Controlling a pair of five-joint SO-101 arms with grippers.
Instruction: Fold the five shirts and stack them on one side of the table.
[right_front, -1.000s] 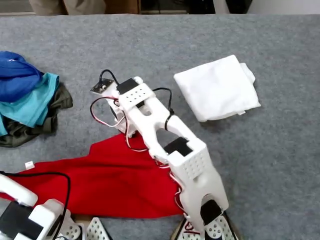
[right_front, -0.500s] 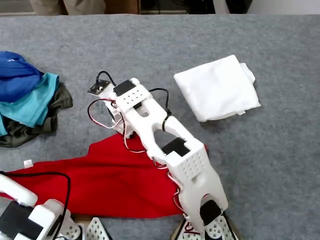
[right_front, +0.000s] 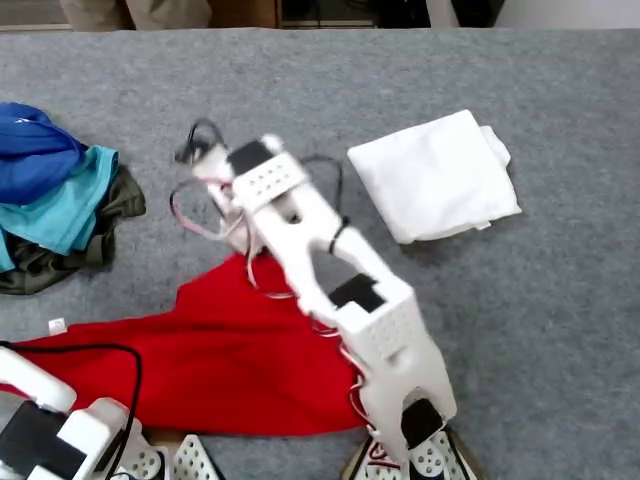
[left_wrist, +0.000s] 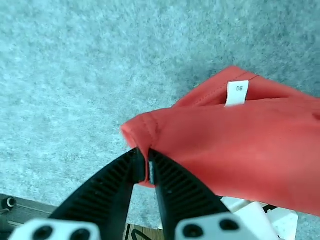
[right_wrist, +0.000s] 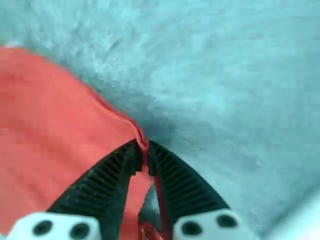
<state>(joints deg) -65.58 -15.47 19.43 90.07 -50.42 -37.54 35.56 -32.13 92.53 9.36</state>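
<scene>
**High view.** One folded white shirt lies on the right part of the table. I count it as the start of the stack. The red shirt is spread flat near the front edge, with one corner drawn up into a peak under my right arm. My left arm sits at the near left corner, by the shirt's other end. At the far left is a heap of three unfolded shirts: a blue shirt on top, a teal shirt beside it, and a dark olive shirt underneath.

Tally: one of five folded, one in hand, three untouched.

**Left wrist view.** The fingers of my left gripper are pressed together on a stitched edge of the red shirt, and the cloth bunches just above the tips. A small white label hangs at the neckline beyond. The rest of the fabric drapes away over grey table felt.

**Right wrist view.** The fingers of my right gripper are clamped on a thin edge of the red shirt, where the fabric meets bare table. The red cloth spreads out to one side only.

**Judgement.** With both ends pinched, the red shirt looks to be at its first fold, and no crease is laid yet. What remains is to finish the red shirt, set it on the white one, and then work through the three shirts in the heap.
</scene>
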